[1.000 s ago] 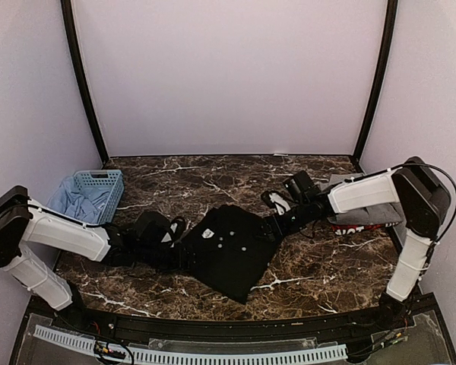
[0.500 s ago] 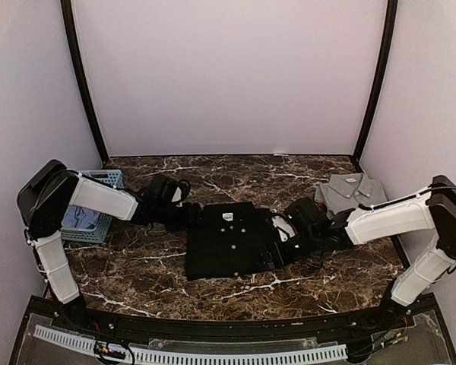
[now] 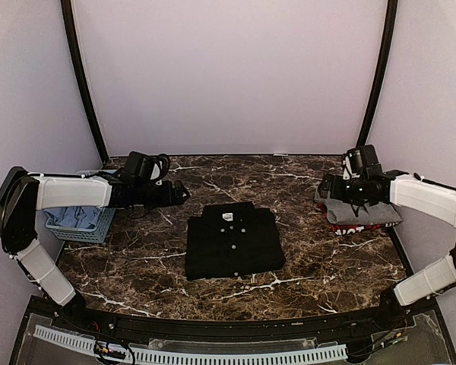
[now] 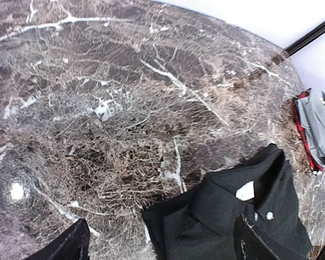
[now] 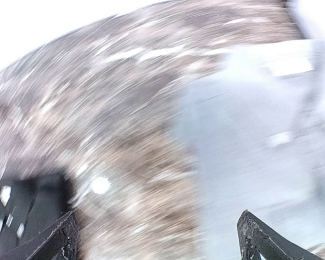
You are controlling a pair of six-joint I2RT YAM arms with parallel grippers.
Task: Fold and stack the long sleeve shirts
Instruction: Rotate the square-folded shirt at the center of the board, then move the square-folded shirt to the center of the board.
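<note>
The black shirt lies folded in a neat rectangle mid-table, collar to the back, pale buttons up. It also shows in the left wrist view. The grey shirt lies folded at the right on the red-edged white-lettered shirt. My left gripper is open and empty above the bare table, back-left of the black shirt; its fingertips stand wide apart. My right gripper is open and empty over the left edge of the grey shirt. The right wrist view is blurred by motion.
A light-blue lattice basket stands at the left edge behind my left arm. Black corner posts and pale walls close in the back and sides. The marble table runs behind the black shirt.
Both grippers have let go of the black shirt and pulled away: the left to the back left, the right to the back right over the grey shirt. The black shirt now lies squared.
</note>
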